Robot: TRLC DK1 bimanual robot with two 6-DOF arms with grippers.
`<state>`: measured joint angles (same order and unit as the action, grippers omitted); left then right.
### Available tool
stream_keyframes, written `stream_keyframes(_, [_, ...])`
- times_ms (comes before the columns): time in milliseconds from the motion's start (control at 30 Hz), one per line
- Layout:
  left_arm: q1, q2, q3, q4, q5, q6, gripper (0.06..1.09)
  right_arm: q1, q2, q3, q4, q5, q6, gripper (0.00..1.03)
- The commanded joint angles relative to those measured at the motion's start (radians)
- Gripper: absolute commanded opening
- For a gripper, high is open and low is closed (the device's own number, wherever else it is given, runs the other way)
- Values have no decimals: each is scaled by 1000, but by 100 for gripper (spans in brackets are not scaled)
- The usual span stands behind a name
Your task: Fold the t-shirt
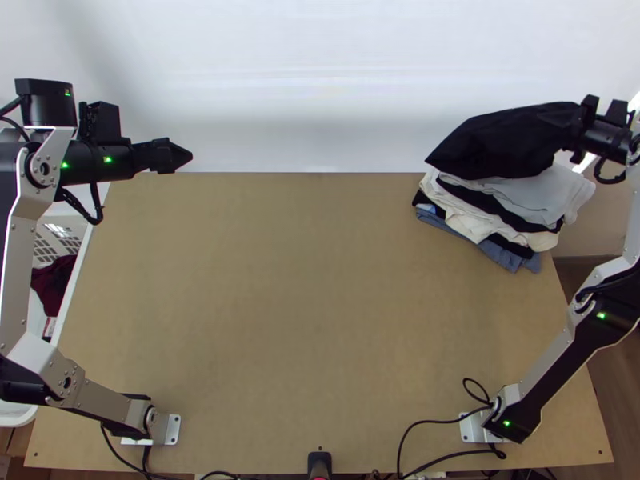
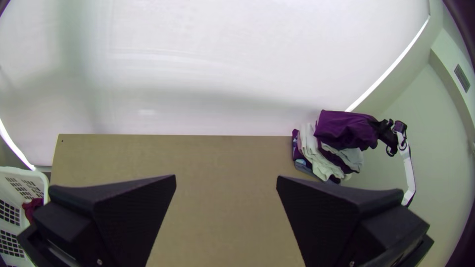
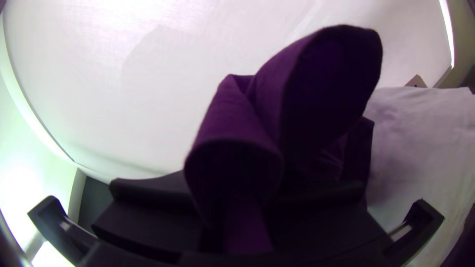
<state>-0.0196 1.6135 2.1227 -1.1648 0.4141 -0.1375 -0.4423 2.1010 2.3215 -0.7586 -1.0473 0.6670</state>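
Top view: right gripper (image 1: pixel 582 130) has the dark t-shirt (image 1: pixel 500 142) by one end, rest of it bunched over the clothes pile (image 1: pixel 552 196) at the desk's (image 1: pixel 320 304) far right corner; left gripper (image 1: pixel 182 154) is by the far left corner, white basket (image 1: pixel 48 246) with dark red cloth (image 1: pixel 53 284) at the left edge, cables (image 1: pixel 448 422) along the near edge. Left wrist view: left gripper (image 2: pixel 226 182) wide, pile and basket beyond. Right wrist view: t-shirt pinched in right gripper (image 3: pixel 237 198), looped up between its fingers, pale cloth (image 3: pixel 420 148) alongside.

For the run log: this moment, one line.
right tool: shut on dark garment | garment: over clothes stack, far right corner of table | left tool: open, empty, near far left corner
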Motion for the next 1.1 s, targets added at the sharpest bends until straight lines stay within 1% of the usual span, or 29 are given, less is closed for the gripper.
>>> stream_keyframes(0, [-6,-6,33,-4,-1,9,104,-27,-1,3,-21,-5,-32,20])
stream_keyframes(33, [-8,-3,34,-4,-1,9,104,-33,-2,3,-30,-5,-40,24])
stream_keyframes(67, [-9,-1,36,-4,-1,9,104,-39,-4,3,-42,-5,-49,33])
stream_keyframes(100, [-9,-1,36,-4,-1,9,104,-42,-7,3,-58,0,-60,46])
stream_keyframes(133, [-9,-1,36,-4,-1,9,104,-49,-10,3,-74,9,-69,60])
stream_keyframes(167, [-11,0,37,-4,-1,9,104,-55,-13,3,-87,26,-83,78])
stream_keyframes(200, [-11,0,37,-4,-1,9,104,-56,-18,3,-100,46,-101,89])
stream_keyframes(233, [-11,0,39,-4,-1,9,104,-64,-21,3,-114,70,-113,96])
stream_keyframes(267, [-11,2,40,-4,-1,9,104,-67,-22,3,-128,98,-122,98])
stream_keyframes(367, [-11,0,45,-4,-1,9,104,-79,-50,-11,-171,199,-208,99])
stream_keyframes(467, [-9,0,48,-4,-1,9,104,-93,-85,-25,-197,316,-267,99])
stream_keyframes(533, [-8,0,48,-4,-1,9,104,-110,-105,-25,-229,375,-307,99])
stream_keyframes(667, [-8,0,48,-7,-1,9,104,-131,-136,-31,-315,484,-428,99])
stream_keyframes(767, [-8,2,48,-6,-1,9,104,-148,-162,-50,-317,584,-477,98])
stream_keyframes(833, [-8,3,49,-4,-1,9,104,-148,-193,-50,-306,662,-511,98])
stream_keyframes(933, [-8,5,51,-4,-1,9,104,-116,-249,-56,-225,780,-550,99])
stream_keyframes(1067, [-9,6,57,-4,0,9,104,5,-354,-113,-85,882,-610,98])
